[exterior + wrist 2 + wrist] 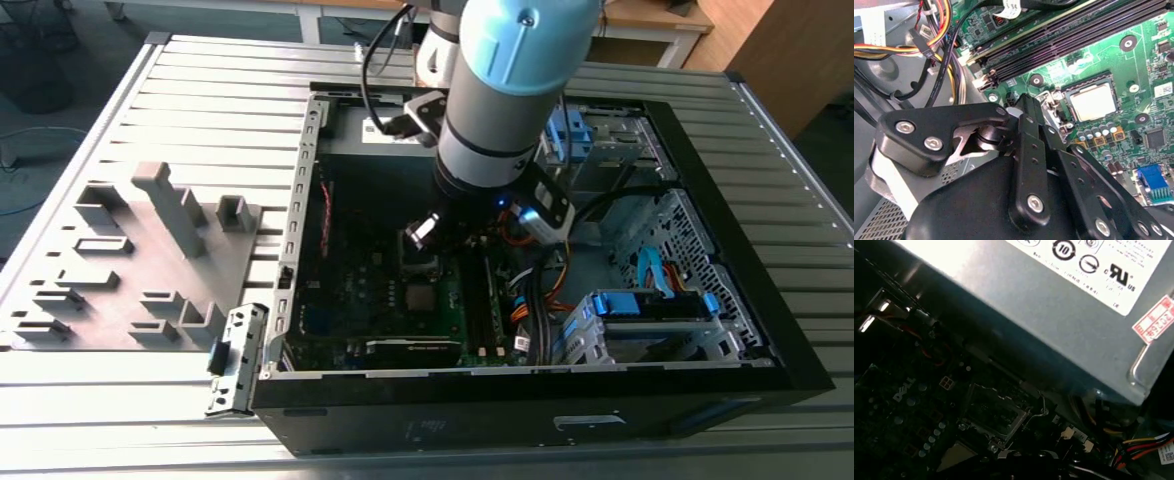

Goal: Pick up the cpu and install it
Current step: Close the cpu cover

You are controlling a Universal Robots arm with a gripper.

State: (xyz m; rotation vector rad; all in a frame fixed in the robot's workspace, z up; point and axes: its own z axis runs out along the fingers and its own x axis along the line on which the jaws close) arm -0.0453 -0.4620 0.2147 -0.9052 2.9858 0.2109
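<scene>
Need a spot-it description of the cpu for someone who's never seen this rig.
Start at the open black computer case and find the green motherboard inside it. In the second wrist view, the cpu lies inside the black square socket frame, beside the long dark memory slots. It is the one plain, pale metal square; its neighbours are small round capacitors and dark chips.

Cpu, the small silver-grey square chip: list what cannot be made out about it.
Second wrist view: the small silver-grey square cpu lies in its socket; whether fully seated, too small to tell; the black gripper covers one socket edge.
Exterior view: socket area below the grey arm too small to read.
First wrist view: the metal socket bracket is too dark.
</scene>
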